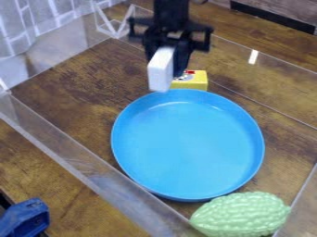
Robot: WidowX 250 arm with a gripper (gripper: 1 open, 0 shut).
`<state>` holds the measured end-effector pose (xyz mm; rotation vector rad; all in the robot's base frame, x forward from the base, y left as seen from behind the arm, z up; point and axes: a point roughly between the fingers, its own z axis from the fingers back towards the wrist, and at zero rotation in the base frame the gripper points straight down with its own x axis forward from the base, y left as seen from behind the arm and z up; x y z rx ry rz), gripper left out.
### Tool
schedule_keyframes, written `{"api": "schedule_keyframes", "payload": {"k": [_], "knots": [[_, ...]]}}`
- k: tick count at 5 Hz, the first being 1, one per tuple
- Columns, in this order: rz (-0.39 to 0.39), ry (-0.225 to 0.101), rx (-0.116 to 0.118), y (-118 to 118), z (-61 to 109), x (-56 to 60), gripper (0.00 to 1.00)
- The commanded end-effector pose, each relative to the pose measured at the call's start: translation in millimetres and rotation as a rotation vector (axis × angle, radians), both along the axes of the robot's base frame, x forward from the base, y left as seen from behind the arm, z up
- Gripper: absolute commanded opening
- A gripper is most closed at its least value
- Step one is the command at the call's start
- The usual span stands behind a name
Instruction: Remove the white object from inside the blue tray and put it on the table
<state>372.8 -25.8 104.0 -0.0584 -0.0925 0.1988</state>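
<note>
My gripper (166, 51) is shut on the white object (161, 70), a small plain white block that hangs from its fingers in the air. The block is lifted clear of the blue tray (186, 146) and sits above the tray's far rim. The tray is a large round blue plate lying on the dark wooden table (74, 83), with nothing inside it. The black arm comes down from the top of the view.
A yellow box (192, 81) with a label lies on the table just behind the tray's far rim, right of the held block. A green bumpy object (240, 215) rests by the tray's near right rim. Clear acrylic walls (62, 148) ring the table.
</note>
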Motion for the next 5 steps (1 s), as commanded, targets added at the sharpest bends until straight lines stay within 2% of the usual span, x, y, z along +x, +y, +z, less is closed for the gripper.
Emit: {"api": "schedule_keyframes", "payload": {"k": [1,2,5], "knots": [[-0.082,-0.146,0.002,-10,47.9,17.2,0.00],[-0.138,-0.183,0.003,-17,54.7,29.1,0.00],[-0.232,-0.238,-0.008,-33,49.8,60.5,0.00]]}}
